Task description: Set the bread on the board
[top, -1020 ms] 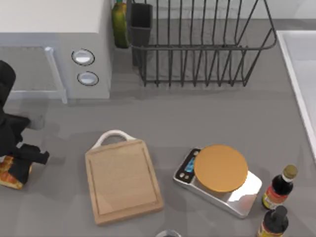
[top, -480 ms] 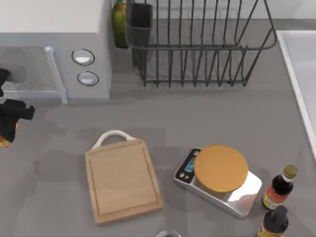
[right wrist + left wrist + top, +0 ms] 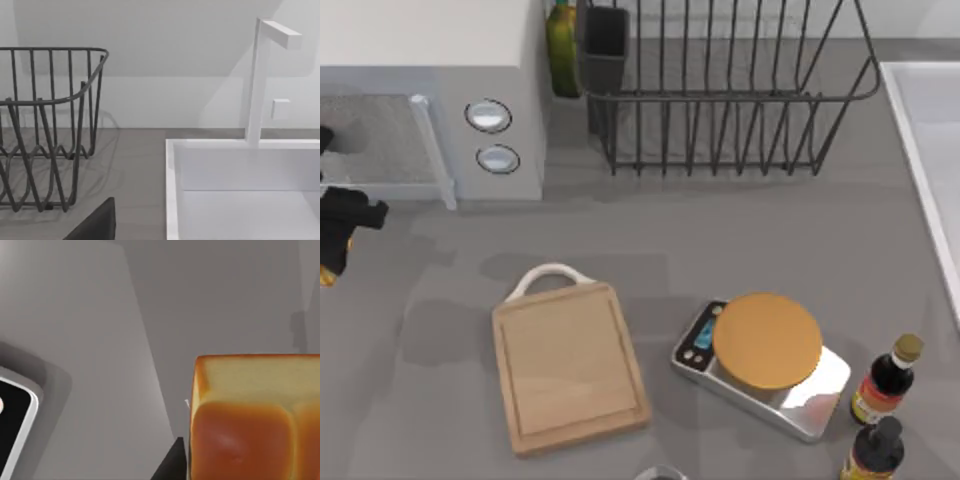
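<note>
One left claw grips bread — board bare.

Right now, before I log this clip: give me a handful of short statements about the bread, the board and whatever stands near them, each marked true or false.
1. The bread lies on the board. False: the board's top is bare; the left gripper, at the table's left edge, has the bread.
2. The scale sits right of the board. True.
3. Two dark bottles stand at the table's left edge. False: they stand at the right, beside the scale.
4. A wire rack stands behind the board and scale. True.
5. The board's white handle points toward the microwave. True.
</note>
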`<state>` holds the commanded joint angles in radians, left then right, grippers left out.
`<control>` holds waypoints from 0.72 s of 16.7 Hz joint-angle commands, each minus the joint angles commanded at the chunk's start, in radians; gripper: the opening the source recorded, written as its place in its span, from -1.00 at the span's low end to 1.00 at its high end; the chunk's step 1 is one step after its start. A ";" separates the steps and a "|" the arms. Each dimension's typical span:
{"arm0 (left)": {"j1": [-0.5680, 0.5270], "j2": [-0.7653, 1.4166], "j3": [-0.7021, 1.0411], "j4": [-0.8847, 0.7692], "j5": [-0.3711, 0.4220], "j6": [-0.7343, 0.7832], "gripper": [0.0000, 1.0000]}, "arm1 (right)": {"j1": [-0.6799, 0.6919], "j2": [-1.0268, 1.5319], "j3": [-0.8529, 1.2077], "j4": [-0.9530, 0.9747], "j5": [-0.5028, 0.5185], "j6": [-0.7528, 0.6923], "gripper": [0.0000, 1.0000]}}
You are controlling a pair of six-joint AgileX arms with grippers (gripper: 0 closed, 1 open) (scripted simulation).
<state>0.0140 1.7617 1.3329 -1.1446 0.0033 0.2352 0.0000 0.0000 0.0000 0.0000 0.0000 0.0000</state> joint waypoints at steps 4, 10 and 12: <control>-0.038 -0.011 -0.013 -0.014 0.024 -0.141 -1.00 | 0.000 0.000 0.000 0.000 0.000 0.000 1.00; -0.206 -0.035 0.005 0.024 0.070 -0.654 -1.00 | 0.000 0.000 0.000 0.000 0.000 0.000 1.00; -0.266 -0.041 0.030 0.048 0.079 -0.900 -1.00 | 0.000 0.000 0.000 0.000 0.000 0.000 1.00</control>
<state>-0.2524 1.7211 1.3627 -1.0964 0.0820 -0.6646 0.0000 0.0000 0.0000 0.0000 0.0000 0.0000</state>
